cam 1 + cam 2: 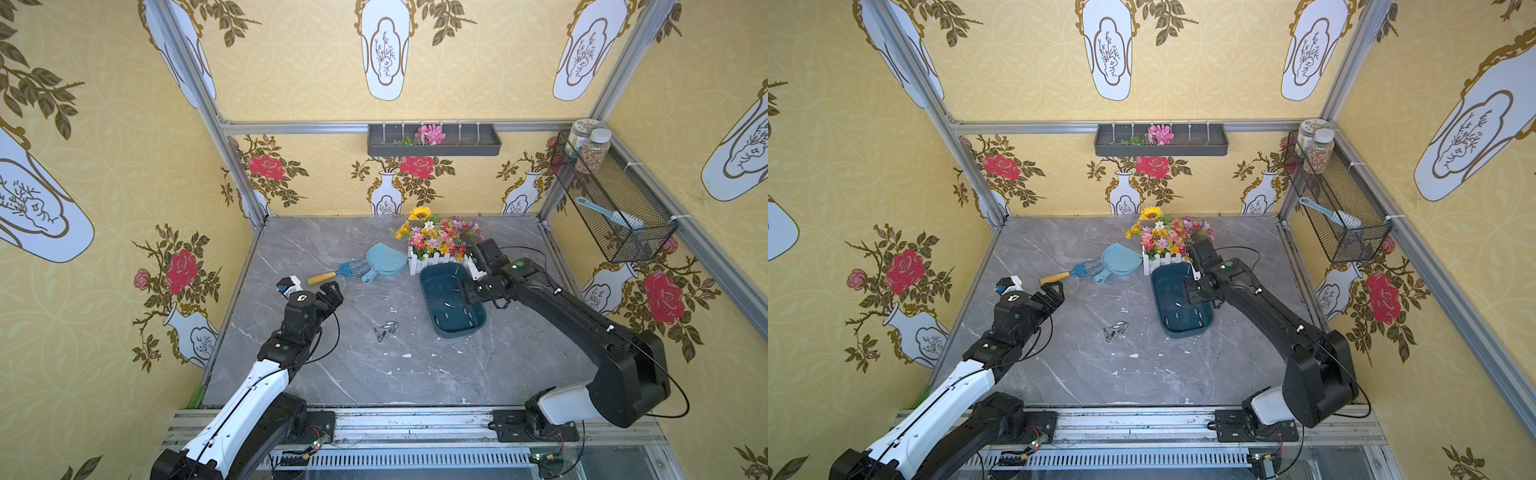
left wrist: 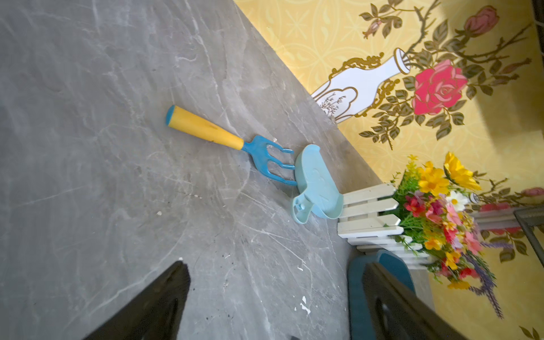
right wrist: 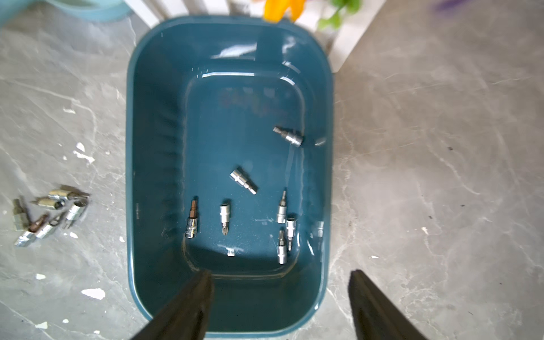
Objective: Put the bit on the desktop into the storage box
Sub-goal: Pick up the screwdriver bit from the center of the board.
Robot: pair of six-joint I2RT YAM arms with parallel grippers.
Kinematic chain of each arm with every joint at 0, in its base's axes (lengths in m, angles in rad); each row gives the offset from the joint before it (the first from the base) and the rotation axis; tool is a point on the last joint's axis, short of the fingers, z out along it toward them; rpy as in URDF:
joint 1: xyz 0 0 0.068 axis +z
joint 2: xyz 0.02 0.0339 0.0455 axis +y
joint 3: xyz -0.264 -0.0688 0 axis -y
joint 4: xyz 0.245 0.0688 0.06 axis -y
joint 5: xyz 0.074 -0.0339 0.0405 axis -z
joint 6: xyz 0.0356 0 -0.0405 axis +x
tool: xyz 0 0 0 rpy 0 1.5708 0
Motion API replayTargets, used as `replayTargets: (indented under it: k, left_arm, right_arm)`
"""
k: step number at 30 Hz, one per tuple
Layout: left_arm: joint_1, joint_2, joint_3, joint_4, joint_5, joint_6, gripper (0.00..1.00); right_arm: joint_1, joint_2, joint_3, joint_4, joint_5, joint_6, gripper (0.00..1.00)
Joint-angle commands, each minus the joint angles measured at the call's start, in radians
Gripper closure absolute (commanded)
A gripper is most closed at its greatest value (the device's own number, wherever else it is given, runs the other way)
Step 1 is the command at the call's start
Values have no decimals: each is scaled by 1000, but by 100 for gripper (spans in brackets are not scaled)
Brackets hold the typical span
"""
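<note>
- Step, by my read: drop-off. Right claw [image 3: 281, 273] hangs above the storage box [image 3: 156, 147], jaws wide apart, nothing between them.
- Several boxed bits [image 3: 243, 181] lie loose on its floor.
- Remaining bits [image 1: 385, 329] sit in a tight cluster on the counter [image 1: 332, 374], near the box but clear of its rim.
- Left claw [image 1: 330, 293] hovers by the garden rake [image 1: 334, 273], spread wide, empty.
- Next: draw right claw off to the right of the box, send left claw to the cluster and single out an edge bit. They overlap, so a pinch may drag neighbours.
</note>
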Motion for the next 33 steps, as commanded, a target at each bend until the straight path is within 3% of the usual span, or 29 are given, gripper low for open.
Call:
replayTargets:
  k: [1, 6, 16, 33]
  left_arm:
    - [2, 35, 52, -72, 95, 94, 6]
    - [-2, 96, 134, -173, 194, 143, 15]
    - [-50, 214, 235, -382, 267, 215, 22]
    - [-240, 564, 420, -555, 220, 227, 35]
  right_arm:
    - [-34, -80, -42, 89, 11, -5, 13]
    - [-128, -198, -110, 151, -49, -10, 0]
    - [-340, -265, -174, 209, -241, -6, 3]
    - [-364, -261, -175, 201, -226, -11, 3]
